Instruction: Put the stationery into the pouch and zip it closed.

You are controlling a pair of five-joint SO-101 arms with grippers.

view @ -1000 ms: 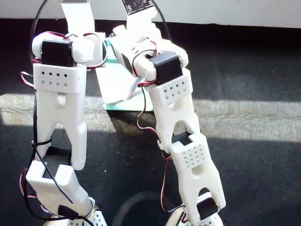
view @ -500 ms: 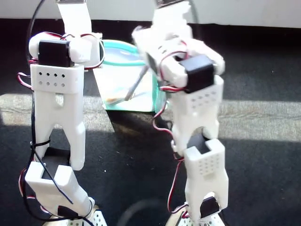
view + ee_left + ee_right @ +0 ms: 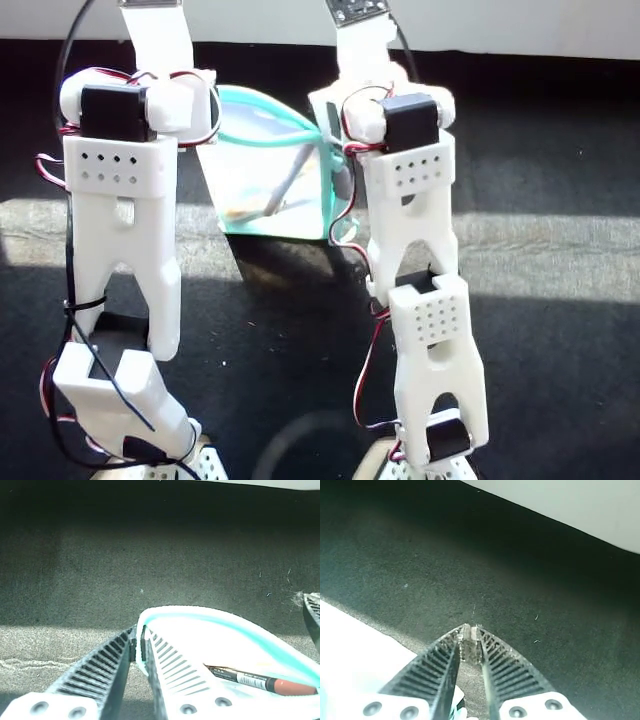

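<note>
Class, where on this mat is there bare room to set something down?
Widest: the dark mat beside the right arm, on its outer side. A narrower strip lies between both arms, from the pouch toward their bases. Crowded: around the pouch, hemmed by the left arm and right arm.

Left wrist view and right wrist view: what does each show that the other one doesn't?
Only the left wrist view shows the left jaws shut on the rim of the pouch, its teal zip edge, and a pen lying in it. Only the right wrist view shows the right jaws, shut tip to tip over the dark mat. Both share the white pouch and the dark mat.
</note>
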